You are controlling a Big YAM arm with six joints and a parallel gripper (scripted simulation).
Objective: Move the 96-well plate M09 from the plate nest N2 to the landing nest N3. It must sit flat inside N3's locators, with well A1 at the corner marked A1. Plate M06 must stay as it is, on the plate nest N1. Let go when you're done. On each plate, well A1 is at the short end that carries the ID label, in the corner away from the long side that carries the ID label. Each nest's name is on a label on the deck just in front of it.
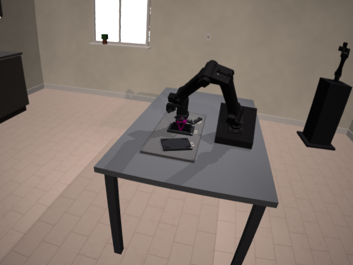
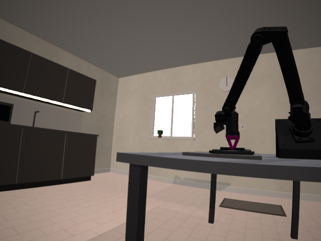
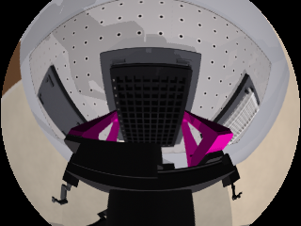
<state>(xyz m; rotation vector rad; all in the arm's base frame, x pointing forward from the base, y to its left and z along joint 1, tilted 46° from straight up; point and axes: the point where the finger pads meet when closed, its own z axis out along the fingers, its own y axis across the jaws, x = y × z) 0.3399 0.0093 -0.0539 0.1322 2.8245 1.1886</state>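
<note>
The dark 96-well plate M09 is being set down on the middle nest N3 of the grey deck mat. My gripper points straight down over it, and its magenta fingers are shut on the plate's two long sides. In the wrist view the plate's well grid fills the space between the fingers, with the grey nest rim around it. The side view shows the gripper low on the plate. The empty plate nest N2 lies at the near end of the mat. The labels are too small to read.
A pale plate, M06, sits on the far nest, close behind the gripper; it also shows in the wrist view. Small white labels lie beside the nests. The arm's black base stands right of the mat.
</note>
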